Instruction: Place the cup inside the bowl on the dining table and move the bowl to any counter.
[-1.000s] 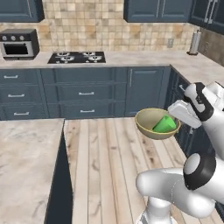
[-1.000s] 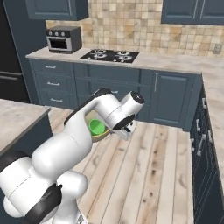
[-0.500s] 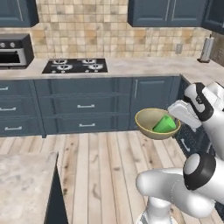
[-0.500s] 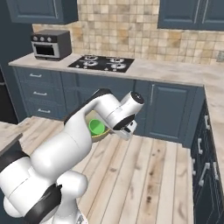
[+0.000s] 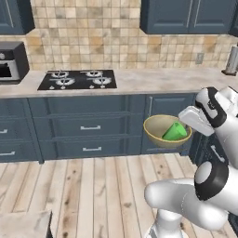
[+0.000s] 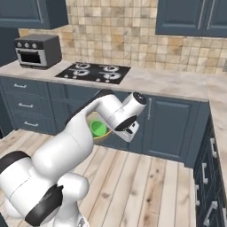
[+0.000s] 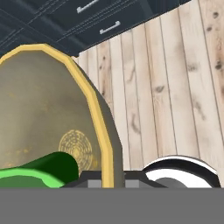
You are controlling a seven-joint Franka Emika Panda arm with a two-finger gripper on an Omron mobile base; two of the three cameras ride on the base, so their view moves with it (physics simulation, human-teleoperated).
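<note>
The cup point(image 5: 175, 132) already lies inside the bowl point(image 5: 158, 128); the gripper point(image 5: 190, 124) is clamped on the bowl's rim (carried in mid-air), with the counter point(image 5: 153, 79) ahead, setting-down left.

The arm is bent at mid-height, its pincer point(image 5: 189, 124) clamped nearly closed.

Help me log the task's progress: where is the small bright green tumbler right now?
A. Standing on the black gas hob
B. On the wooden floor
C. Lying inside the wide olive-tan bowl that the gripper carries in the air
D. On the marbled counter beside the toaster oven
C: the small bright green tumbler lies tipped inside the wide olive-tan bowl, whose rim the gripper pinches above the floor.
</note>
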